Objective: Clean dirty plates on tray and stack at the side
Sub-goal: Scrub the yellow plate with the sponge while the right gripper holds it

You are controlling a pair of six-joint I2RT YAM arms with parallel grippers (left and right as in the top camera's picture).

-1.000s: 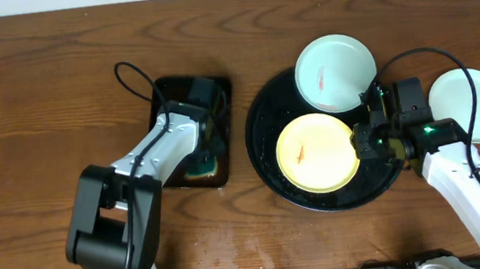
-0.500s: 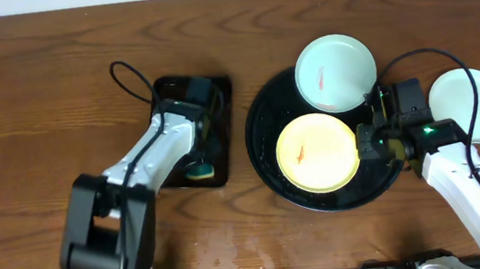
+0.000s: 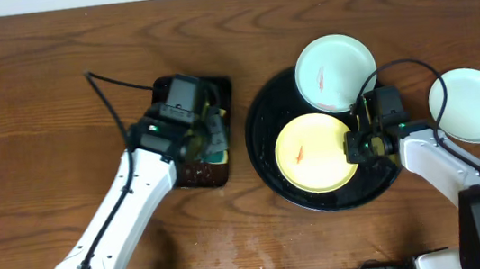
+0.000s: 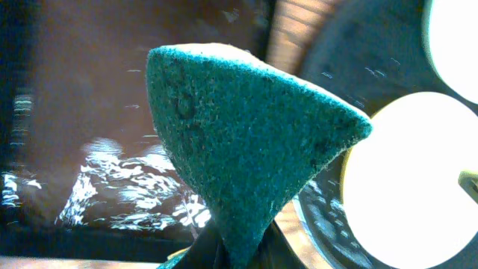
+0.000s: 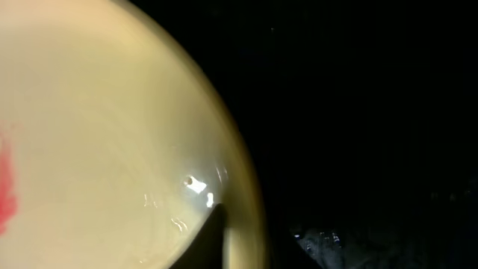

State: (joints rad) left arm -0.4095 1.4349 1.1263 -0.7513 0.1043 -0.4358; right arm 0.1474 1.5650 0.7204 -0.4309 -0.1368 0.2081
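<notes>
The sponge [image 4: 246, 149] is being held pinched in the left gripper [image 3: 209, 138], folded to a blunt wedge with its green scouring face turned outward. It is being carried above the small rectangular tray [image 3: 220, 96], whose dark floor is showing wet streaks in the left wrist view.

The right gripper [image 3: 355, 147] is being kept at the right rim of the yellow plate [image 3: 314, 151]. One finger [image 5: 215, 239] is being shown lying on the inside of that rim. The other is hidden, so it cannot be told whether the rim is being clamped.

For the wipe to go well, the plate is probably best steadied at its rim while the green face is being pressed flat over the red smear [image 3: 299, 154]. The stroke is better drawn toward the braced side, so the plate is not being pushed across the glossy floor.

The yellow plate is being carried inside the black tray [image 3: 261, 118]. A smeared mint plate [image 3: 334, 71] is being borne on the tray's upper rim, partly overhanging it. A second mint plate [image 3: 471, 105] is lying on the table right of the tray, apparently clean.
</notes>
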